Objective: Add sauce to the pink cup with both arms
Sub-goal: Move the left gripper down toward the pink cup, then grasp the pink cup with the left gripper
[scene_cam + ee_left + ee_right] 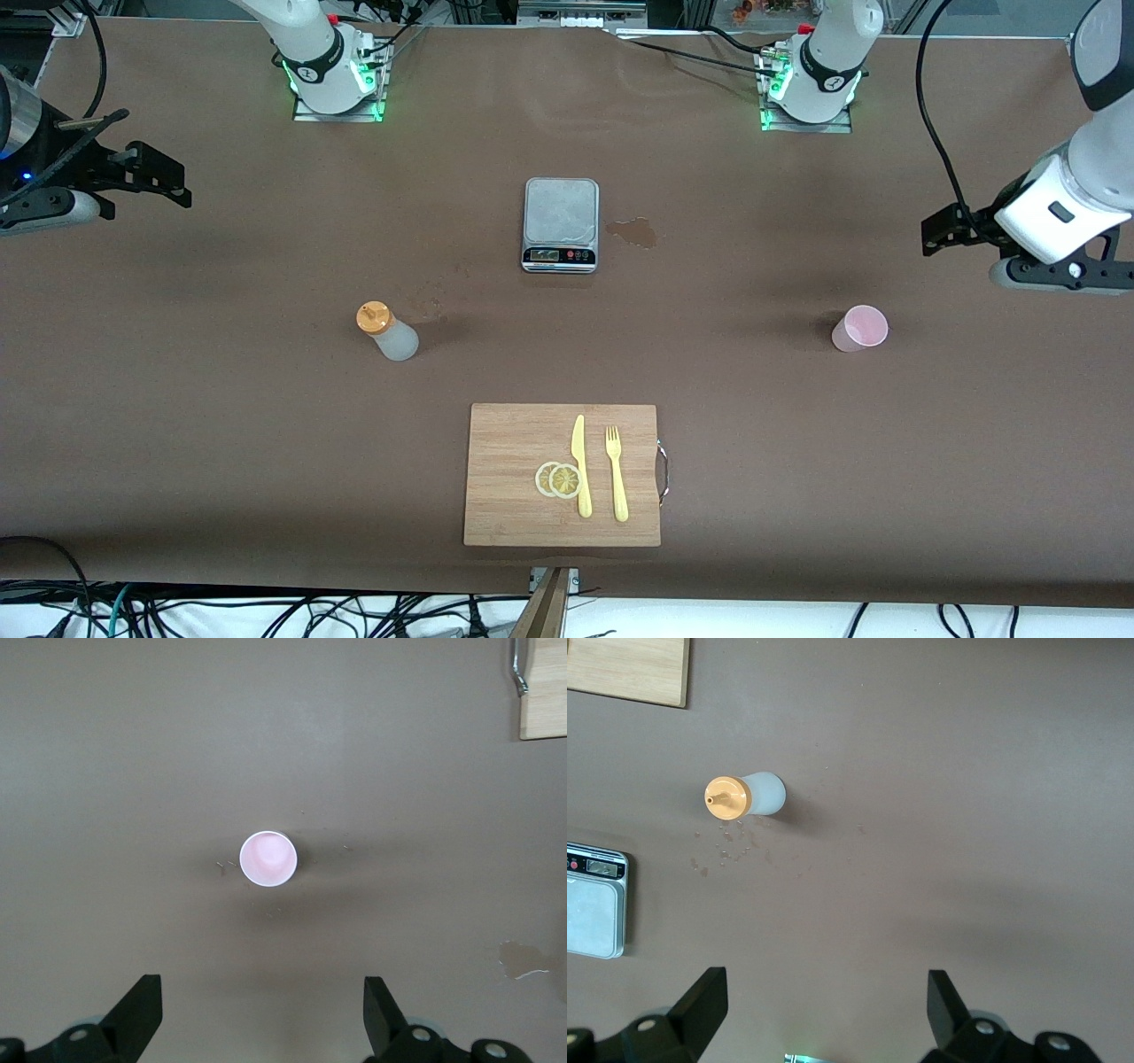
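front view shows the brown worktop (177, 399) laid out for a two-armed job, each task thing standing toward the arm that looks best placed to reach it. the sauce (387, 330), a frosted, translucent squeeze bottle with an orange nozzle cap, stands upright toward the right arm's end; the pink cup (859, 328), a smooth tapered plastic tumbler, stands upright and mouth-up toward the left arm's end, well apart from the bottle. between them, farther from the camera, sits a flat steel scale (560, 223) with a brown stain (633, 232) just beside it, and nearer the camera lies a bamboo cutting board (514, 443) carrying two lemon slices (558, 479), a yellow plastic knife (581, 465) and a fork (616, 472). the left gripper (943, 232) hangs over the worktop's edge at its own end with fingers spread wide and holding nothing; its wrist view looks straight down into the cup. the right gripper (164, 177) hangs likewise at its own end, fingers spread and empty, its wrist view taking in the bottle and a scatter of small droplets. neither task thing is touched yet, so the job looks unstarted. the bottle's soft wall will likely give under a pinch.
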